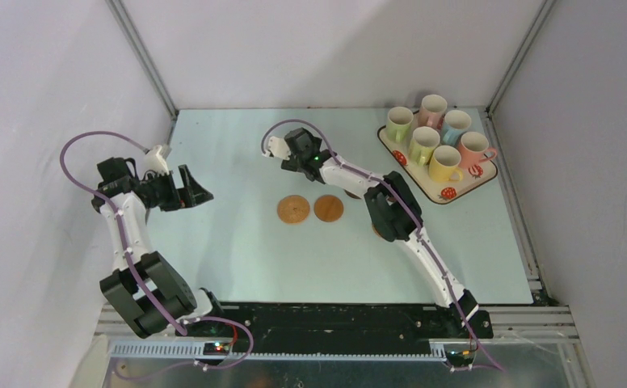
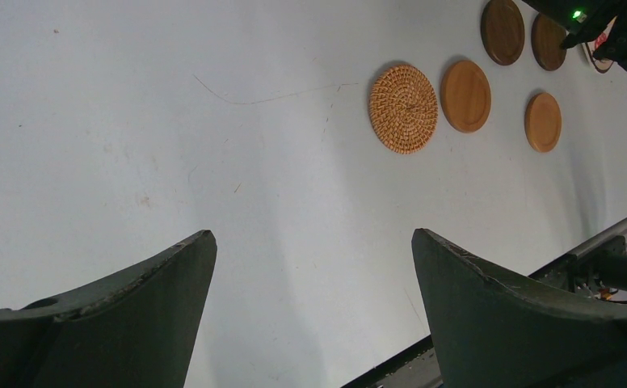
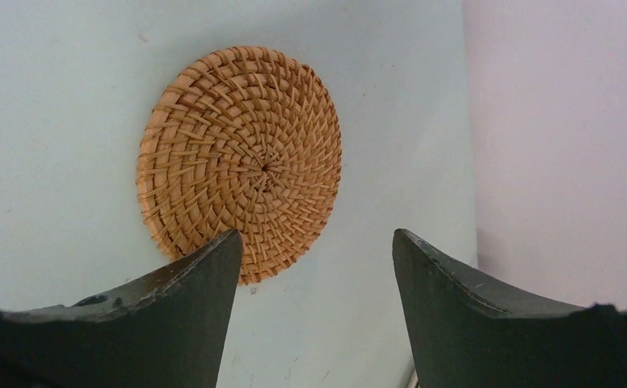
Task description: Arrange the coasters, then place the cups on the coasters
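A woven orange coaster [image 3: 241, 162] lies flat just ahead of my right gripper [image 3: 314, 242], which is open and holds nothing; its left fingertip overlaps the disc's near edge in view. In the top view that gripper [image 1: 294, 150] hangs over the back middle of the table and hides this coaster. Another woven coaster [image 1: 293, 209] and a smooth tan coaster [image 1: 329, 208] lie side by side mid-table. The left wrist view also shows a third tan coaster [image 2: 543, 121] and two dark brown coasters [image 2: 502, 31]. Several pastel cups [image 1: 445, 162] stand upright on the tray. My left gripper [image 1: 191, 192] is open and empty at the left.
The cream strawberry-print tray [image 1: 449, 195] sits at the back right corner. The right arm's forearm [image 1: 391, 206] stretches over the coasters right of centre. Walls close the table on the left, back and right. A metal rail [image 2: 617, 234] runs along the near edge.
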You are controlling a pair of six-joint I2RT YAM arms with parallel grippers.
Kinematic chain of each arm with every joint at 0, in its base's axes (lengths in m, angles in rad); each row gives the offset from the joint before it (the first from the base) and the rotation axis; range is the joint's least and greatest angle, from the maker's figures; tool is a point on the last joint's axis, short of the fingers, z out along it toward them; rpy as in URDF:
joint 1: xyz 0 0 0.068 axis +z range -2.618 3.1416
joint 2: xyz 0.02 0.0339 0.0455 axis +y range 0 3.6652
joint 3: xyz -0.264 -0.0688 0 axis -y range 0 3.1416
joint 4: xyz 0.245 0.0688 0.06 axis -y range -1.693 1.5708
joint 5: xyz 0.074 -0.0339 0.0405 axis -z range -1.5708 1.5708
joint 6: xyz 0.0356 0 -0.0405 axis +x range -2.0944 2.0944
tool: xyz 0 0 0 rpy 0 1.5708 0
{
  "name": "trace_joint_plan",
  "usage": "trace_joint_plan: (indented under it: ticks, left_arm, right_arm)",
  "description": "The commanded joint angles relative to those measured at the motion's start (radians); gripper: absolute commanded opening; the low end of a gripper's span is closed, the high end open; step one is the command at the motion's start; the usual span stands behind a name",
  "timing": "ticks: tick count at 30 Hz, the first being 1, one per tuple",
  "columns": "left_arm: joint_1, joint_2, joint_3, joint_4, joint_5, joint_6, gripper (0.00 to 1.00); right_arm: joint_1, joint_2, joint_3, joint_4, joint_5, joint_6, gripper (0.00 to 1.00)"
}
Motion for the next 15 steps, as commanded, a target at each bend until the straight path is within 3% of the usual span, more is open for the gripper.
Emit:
trace_joint_plan:
  ticks: [1, 8, 15]
  left_arm:
    - [0.009, -0.006, -0.004, 0.005, 0.028, 0.024, 0.98]
    - [0.007, -0.014, -0.005, 0.002, 0.031, 0.03, 0.98]
    - [0.009, -0.021, -0.002, -0.003, 0.025, 0.031, 0.98]
  right_arm:
    - [-0.005, 0.048, 0.034, 0.066, 0.065, -0.056, 0.74]
    - [0.009, -0.082, 0.071, -0.006, -0.045, 0.03, 0.75]
    - [0.039, -0.244, 0.134, -0.198, -0.093, 0.141, 0.75]
